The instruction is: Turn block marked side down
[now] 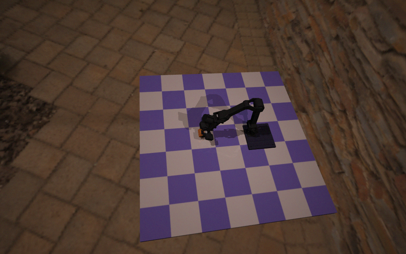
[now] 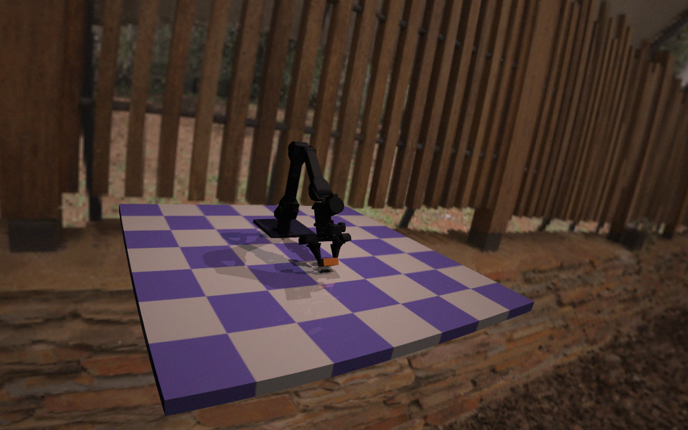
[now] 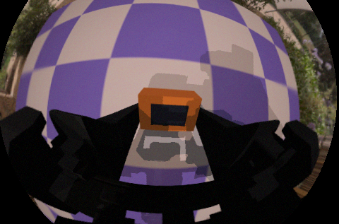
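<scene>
An orange block (image 1: pixel 200 133) (image 2: pixel 330 261) (image 3: pixel 175 95) is held a little above the purple and white checkered table (image 1: pixel 180 161) (image 2: pixel 277 350) (image 3: pixel 159 30). Its dark rectangular mark (image 3: pixel 169 115) faces back toward the wrist camera, between the fingers. My gripper (image 1: pixel 203 132) (image 2: pixel 328 260) (image 3: pixel 168 108) is shut on the block, with one finger at each side of it. The gripper is tilted, pointing down and outward from the arm's base. The block's underside is hidden, and the mark does not show in either the top or the exterior view.
The arm's dark base plate (image 1: pixel 261 140) (image 2: pixel 269 226) stands on the table behind the gripper. Shadows of the arm and gripper fall across the squares around the block. The table's outer edges lie well away from the block.
</scene>
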Available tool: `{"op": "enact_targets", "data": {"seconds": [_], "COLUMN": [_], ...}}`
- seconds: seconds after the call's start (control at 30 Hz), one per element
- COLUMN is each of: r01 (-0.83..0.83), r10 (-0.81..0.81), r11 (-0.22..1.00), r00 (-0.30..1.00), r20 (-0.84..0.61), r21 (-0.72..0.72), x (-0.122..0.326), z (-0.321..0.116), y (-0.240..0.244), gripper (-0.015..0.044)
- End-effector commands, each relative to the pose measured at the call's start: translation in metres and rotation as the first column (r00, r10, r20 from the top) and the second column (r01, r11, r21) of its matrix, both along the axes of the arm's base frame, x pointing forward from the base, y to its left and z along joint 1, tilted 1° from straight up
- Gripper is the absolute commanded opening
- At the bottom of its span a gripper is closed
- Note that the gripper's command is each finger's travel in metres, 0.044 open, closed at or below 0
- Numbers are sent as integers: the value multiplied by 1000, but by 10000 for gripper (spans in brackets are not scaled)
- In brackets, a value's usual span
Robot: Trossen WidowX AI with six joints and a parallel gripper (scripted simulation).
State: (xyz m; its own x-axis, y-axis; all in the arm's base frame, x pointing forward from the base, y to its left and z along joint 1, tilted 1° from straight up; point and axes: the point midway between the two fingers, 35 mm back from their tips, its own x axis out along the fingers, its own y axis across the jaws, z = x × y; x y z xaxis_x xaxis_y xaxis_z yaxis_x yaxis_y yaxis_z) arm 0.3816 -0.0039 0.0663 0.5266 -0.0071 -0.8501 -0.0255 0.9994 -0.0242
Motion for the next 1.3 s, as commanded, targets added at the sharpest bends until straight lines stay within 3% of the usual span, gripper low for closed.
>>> {"op": "enact_targets", "data": {"seconds": [0.0, 0.27, 1.27], "r01": [-9, -8, -21], "r10": [9, 8, 6], "r11": [1000, 1000, 1000], "r00": [997, 996, 857], "r20": [71, 91, 515], "r21": [4, 6, 23], "x": [-3, -2, 9], "z": [3, 2, -32], "y": [1, 1, 1], "gripper": [0, 0, 0]}}
